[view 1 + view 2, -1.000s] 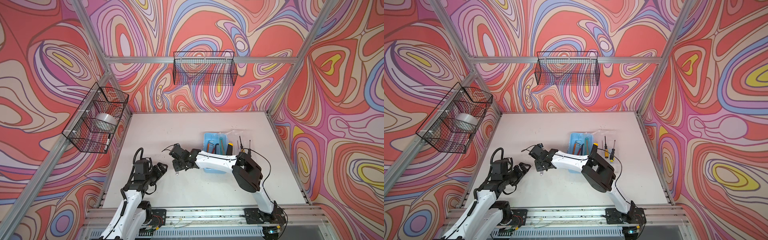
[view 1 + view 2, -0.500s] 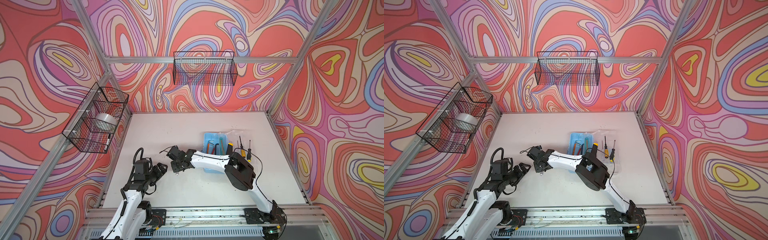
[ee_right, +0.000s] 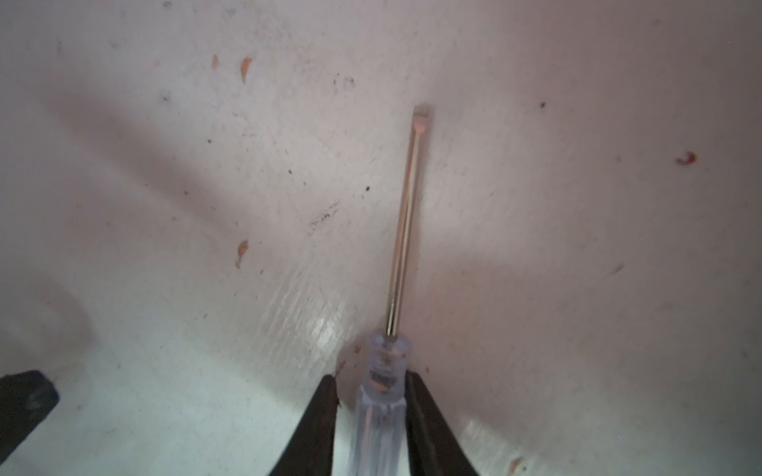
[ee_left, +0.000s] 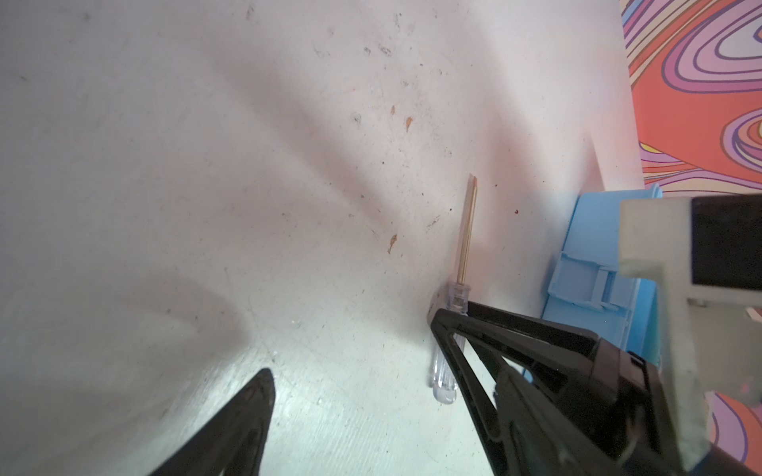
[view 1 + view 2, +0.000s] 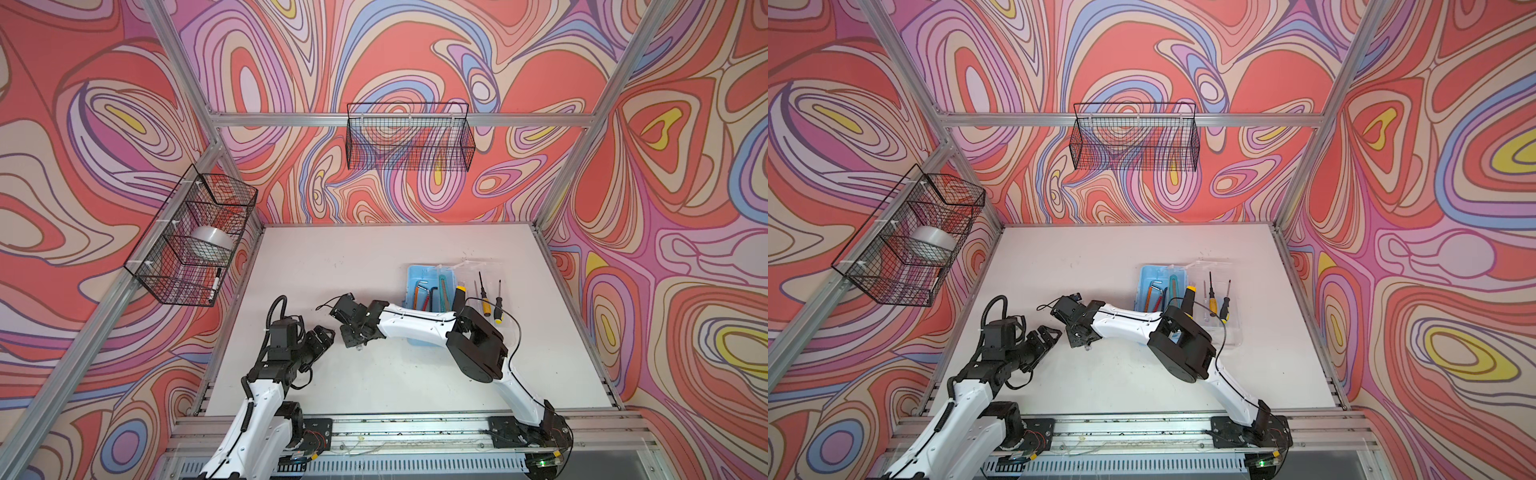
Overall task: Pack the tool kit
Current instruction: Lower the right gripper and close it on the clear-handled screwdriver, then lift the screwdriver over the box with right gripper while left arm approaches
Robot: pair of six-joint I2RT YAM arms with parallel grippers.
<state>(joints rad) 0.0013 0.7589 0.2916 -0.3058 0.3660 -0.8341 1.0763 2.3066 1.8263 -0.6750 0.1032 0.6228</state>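
Right fingers (image 3: 431, 426) around screwdriver (image 3: 385, 371); hex keys (image 5: 424, 293) in case (image 5: 411, 275)

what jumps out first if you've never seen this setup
The loud swirling red, purple and blue walls surround the white table. Then, just left of the table's middle, the right gripper has its fingers straddling a clear-handled screwdriver lying flat. The open light-blue tool case with hex keys sits farther back on the right.

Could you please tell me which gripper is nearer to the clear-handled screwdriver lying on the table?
Right. The right gripper straddles the handle of the clear-handled screwdriver, with a jaw on either side. The left gripper hangs open beside it, not touching.
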